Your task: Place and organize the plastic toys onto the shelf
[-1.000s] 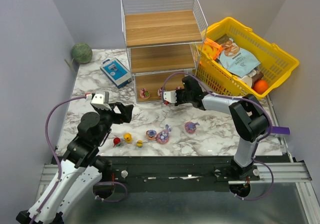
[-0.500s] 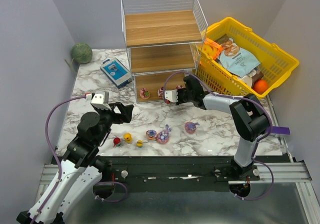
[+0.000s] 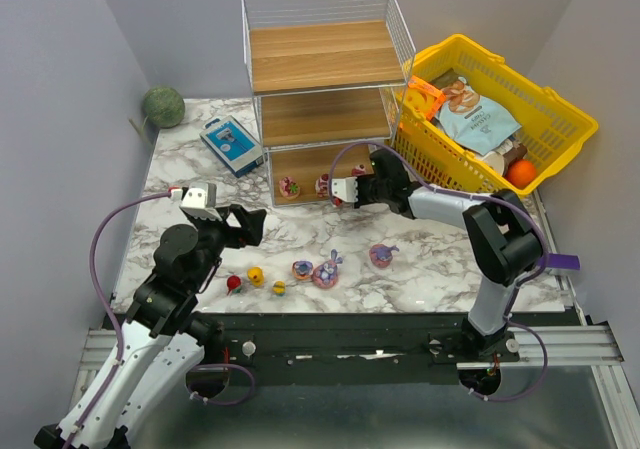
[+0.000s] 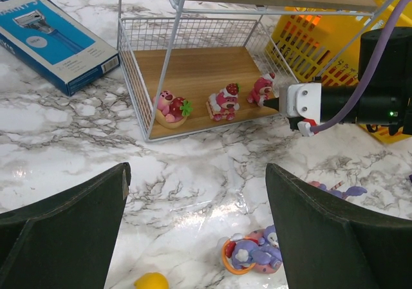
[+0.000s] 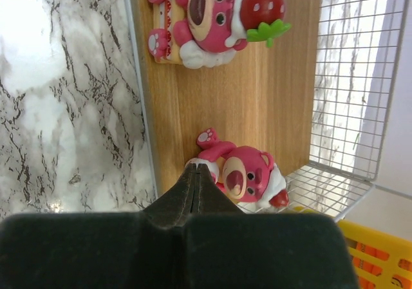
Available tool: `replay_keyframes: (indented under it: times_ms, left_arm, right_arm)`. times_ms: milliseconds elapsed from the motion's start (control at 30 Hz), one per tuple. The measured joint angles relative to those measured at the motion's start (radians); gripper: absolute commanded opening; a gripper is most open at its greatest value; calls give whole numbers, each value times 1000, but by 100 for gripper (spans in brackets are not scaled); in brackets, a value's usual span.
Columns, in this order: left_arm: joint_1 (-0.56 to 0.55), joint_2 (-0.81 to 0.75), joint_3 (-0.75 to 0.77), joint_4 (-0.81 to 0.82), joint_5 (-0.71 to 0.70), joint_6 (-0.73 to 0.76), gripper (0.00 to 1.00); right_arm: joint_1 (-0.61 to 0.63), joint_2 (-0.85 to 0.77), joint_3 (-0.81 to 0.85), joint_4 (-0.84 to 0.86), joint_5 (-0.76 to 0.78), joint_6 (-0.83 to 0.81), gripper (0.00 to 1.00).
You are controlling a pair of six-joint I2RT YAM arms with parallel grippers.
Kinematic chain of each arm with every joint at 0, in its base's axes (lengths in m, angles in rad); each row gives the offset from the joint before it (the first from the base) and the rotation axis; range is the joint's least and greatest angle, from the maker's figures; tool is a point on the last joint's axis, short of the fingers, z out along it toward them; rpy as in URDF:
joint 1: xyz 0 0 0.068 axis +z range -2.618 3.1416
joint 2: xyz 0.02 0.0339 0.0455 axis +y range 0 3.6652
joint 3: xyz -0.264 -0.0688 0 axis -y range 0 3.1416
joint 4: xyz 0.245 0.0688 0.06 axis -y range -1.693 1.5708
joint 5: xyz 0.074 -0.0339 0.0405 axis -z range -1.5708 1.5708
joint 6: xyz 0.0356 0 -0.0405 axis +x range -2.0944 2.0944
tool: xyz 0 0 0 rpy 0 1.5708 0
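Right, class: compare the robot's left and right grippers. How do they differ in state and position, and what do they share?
The left gripper is open, jaws wide apart; the right gripper is shut, jaws pressed together. The left gripper hangs over the marble table; the right gripper reaches the bottom board of the shelf, beside a pink bear toy. Both have dark jaws and hold nothing.

Grey-veined white marble is recorded on the table (image 3: 300, 231). The shelf (image 3: 325, 57) is noted as white wire with light wood boards. Pink-red toys (image 4: 222, 102), a yellow basket (image 3: 445, 164) and a blue-white box (image 3: 231, 145) are observed.
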Motion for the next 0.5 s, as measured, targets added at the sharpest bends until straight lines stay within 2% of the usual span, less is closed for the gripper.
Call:
replay_keyframes:
  times_ms: [500]
  left_arm:
    - [13, -10, 0, 0, 1, -3, 94]
  right_arm:
    - [3, -131, -25, 10, -73, 29, 1]
